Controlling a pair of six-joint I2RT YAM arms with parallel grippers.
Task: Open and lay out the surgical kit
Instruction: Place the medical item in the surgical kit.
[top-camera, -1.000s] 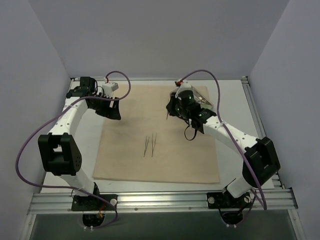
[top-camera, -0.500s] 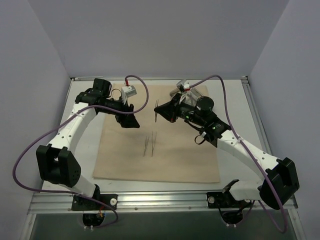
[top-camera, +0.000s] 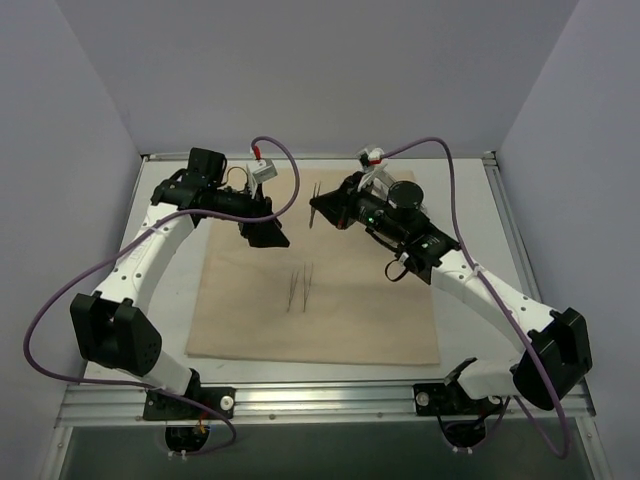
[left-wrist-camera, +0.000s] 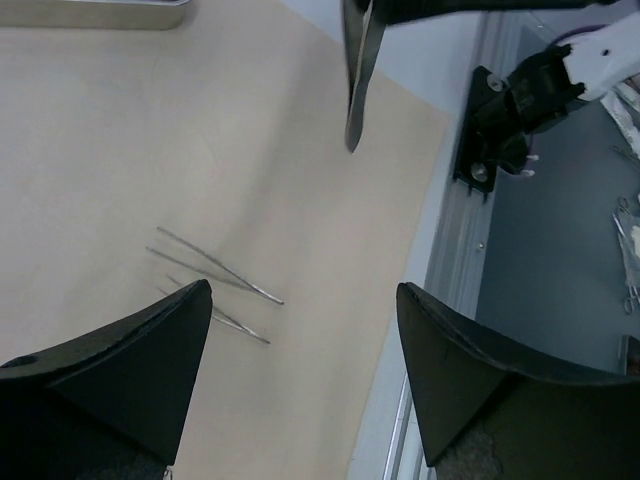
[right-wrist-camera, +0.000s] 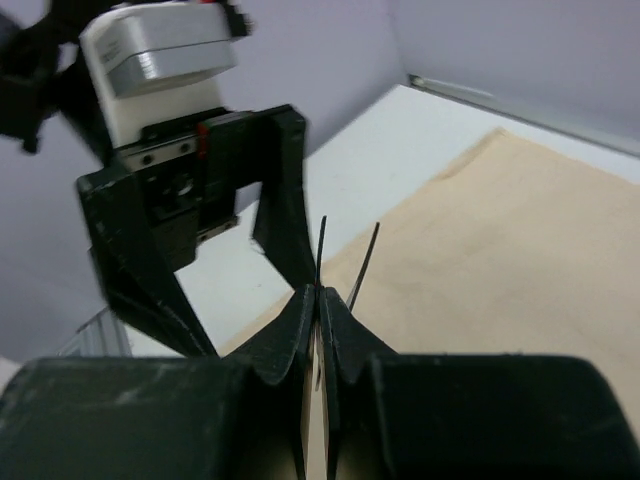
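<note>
The beige cloth lies spread flat on the table. Two thin metal tweezers lie side by side at its middle, also in the left wrist view. My right gripper is shut on a third pair of tweezers and holds it above the cloth's far part; both prongs stick out past the jaws. My left gripper is open and empty, hovering just left of it. The steel tray's edge shows only in the left wrist view. Forceps and packets show off the table, at the right edge of the left wrist view.
White table borders the cloth. An aluminium rail runs along the near edge, with the right arm's base on it. Grey walls close in the back and sides. The left gripper's body stands close in front of the right gripper.
My right gripper has lifted the tweezers and shifted slightly left. My left gripper has moved right, toward it.
</note>
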